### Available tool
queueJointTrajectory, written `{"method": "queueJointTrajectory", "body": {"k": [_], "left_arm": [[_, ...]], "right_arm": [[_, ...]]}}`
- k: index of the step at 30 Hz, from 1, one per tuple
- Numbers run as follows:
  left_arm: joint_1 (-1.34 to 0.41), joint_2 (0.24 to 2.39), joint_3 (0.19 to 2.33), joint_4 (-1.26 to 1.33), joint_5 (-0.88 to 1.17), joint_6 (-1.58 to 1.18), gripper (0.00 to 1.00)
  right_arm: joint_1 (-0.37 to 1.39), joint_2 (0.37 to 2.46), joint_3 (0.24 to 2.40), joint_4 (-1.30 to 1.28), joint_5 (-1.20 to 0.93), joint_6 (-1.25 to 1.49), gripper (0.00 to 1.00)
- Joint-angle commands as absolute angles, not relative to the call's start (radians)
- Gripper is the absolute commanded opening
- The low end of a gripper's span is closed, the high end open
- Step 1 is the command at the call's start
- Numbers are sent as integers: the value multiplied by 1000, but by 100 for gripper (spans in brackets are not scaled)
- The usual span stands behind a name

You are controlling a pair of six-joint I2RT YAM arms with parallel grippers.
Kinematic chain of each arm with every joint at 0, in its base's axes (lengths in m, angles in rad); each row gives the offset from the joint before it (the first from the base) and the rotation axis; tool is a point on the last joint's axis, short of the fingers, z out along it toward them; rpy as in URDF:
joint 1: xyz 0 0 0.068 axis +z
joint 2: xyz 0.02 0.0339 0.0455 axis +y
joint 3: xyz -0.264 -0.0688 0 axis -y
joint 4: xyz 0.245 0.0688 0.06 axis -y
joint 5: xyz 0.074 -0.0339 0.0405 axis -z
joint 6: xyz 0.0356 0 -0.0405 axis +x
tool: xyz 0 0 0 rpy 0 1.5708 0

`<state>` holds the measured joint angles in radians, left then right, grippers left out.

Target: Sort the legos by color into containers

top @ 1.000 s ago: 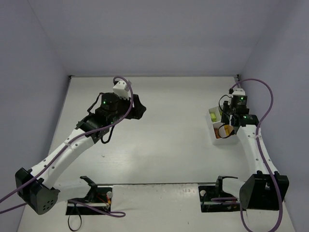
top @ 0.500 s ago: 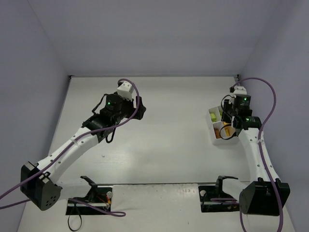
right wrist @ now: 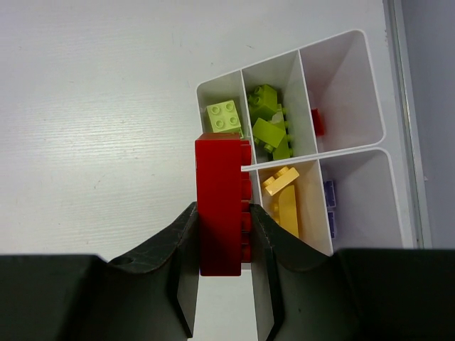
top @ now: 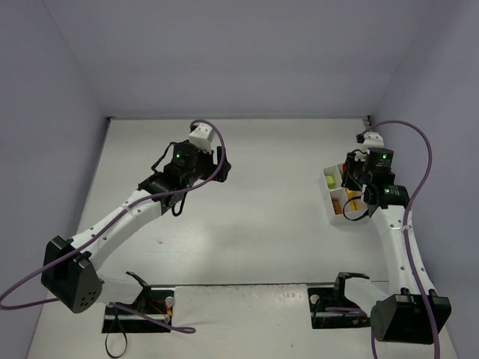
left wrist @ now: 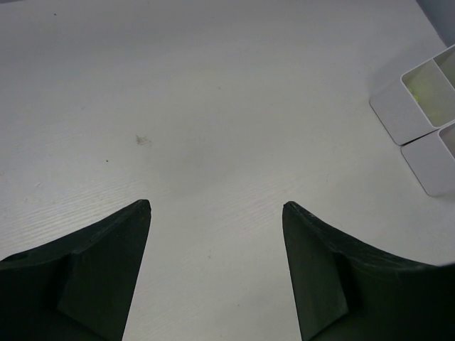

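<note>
My right gripper is shut on a long red lego, held above the left edge of the white divided tray. Of the containers, one holds lime green legos, with a paler lime one beside them at the tray's left edge. Another holds yellow-orange legos, a third lavender ones, and a fourth a small red one. My left gripper is open over bare table, nothing between its fingers, far to the left of the tray.
The tray stands close to the right wall. Its corner shows at the right edge of the left wrist view. Both arm bases and cable clutter sit at the near edge.
The left arm has swung right and a little further back, its jaws slightly wider. The right wrist has shifted slightly right, still gripping the red lego.
</note>
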<state>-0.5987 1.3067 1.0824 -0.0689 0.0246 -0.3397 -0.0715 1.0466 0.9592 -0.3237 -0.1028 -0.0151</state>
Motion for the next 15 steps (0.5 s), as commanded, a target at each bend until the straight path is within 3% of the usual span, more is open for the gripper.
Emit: {"method": "queueJointTrajectory", "body": {"k": [1, 15], "left_arm": [[-591, 1298, 1158, 24, 11, -331, 68], [-589, 1367, 1213, 49, 26, -370, 68]], "right_arm": [[-75, 1012, 991, -270, -120, 0, 0], [-75, 977, 991, -284, -112, -2, 0]]}}
